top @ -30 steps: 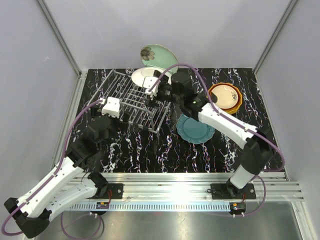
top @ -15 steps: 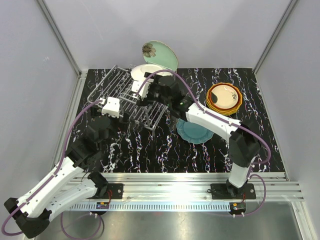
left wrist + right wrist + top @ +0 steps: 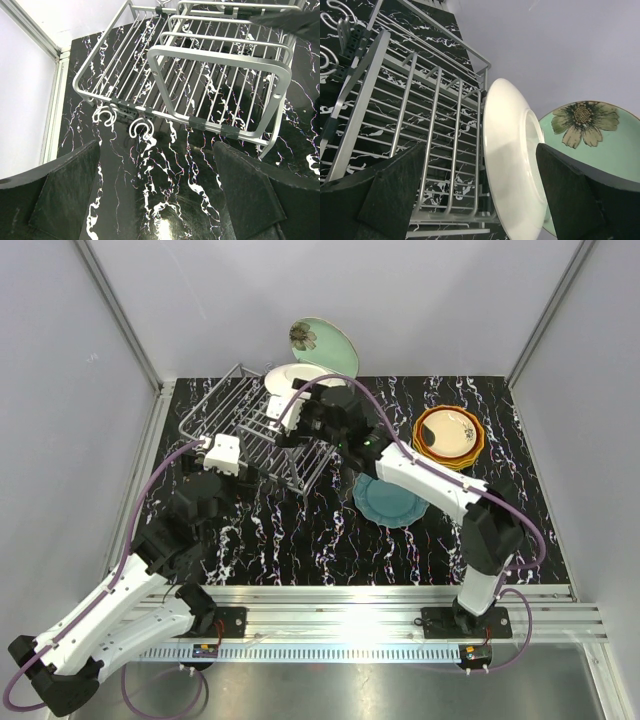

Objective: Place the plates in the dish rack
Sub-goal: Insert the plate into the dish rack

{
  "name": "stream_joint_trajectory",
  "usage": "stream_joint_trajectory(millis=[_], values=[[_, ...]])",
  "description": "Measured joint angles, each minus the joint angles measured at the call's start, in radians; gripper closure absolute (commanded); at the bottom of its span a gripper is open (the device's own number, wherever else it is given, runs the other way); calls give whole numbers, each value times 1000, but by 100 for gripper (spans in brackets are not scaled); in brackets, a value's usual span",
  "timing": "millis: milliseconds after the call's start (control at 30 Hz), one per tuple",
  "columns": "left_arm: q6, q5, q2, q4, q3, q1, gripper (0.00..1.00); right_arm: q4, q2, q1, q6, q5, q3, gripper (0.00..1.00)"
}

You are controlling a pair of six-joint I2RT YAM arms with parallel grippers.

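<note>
Near edge: aluminium rail (image 3: 350, 605) carrying both arm bases, at the front of a black marbled surface (image 3: 300, 540). L arm reaches fwd from lower left. The left claw (image 3: 157, 147) hovers above the surface just short of the dish rack (image 3: 250, 430), fingers (image 3: 65, 190) spread wide, nothing btwn them. Two white hooks (image 3: 142, 129) are clipped to the rack's near bar.

Mid-surface, R side: teal plate (image 3: 390, 505) lying flat, partly under the R forearm.

Dish rack: silver wire, parallel bars w/ a taller raised frame, set askew in the far-left part of the surface.

R arm crosses over to the rack's far-right end. The right claw (image 3: 480, 147) is also spread wide, pinching nothing. The rim of a white plate (image 3: 507, 165) shows btwn its fingers, w/ a clear gap on the L side. This plate stands on edge, tilted, at the rack's far end; whether it sits in a slot cannot be told.

Far right: stack of plates (image 3: 450, 435) flat on the surface, cream-centred one on top, orange and red rims below, well apart from the rack.

Farthest: mint-green plate (image 3: 325, 340) w/ a flower motif, leaning on the back wall (image 3: 400, 300) just behind the white plate.
</note>
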Motion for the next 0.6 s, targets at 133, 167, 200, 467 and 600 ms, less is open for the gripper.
stream_joint_trajectory(millis=[133,167,200,467,600], values=[[0,0,0,0,0,0,1,-40,-56,-3,17,-33,5,1],[0,0,0,0,0,0,1,-43,-65,-3,20,-37,10,0],[0,0,0,0,0,0,1,-46,-72,-3,21,-40,16,0],[0,0,0,0,0,2,1,-118,-56,-3,-13,-27,80,0],[0,0,0,0,0,2,1,-146,-24,-3,-28,-19,103,0]])
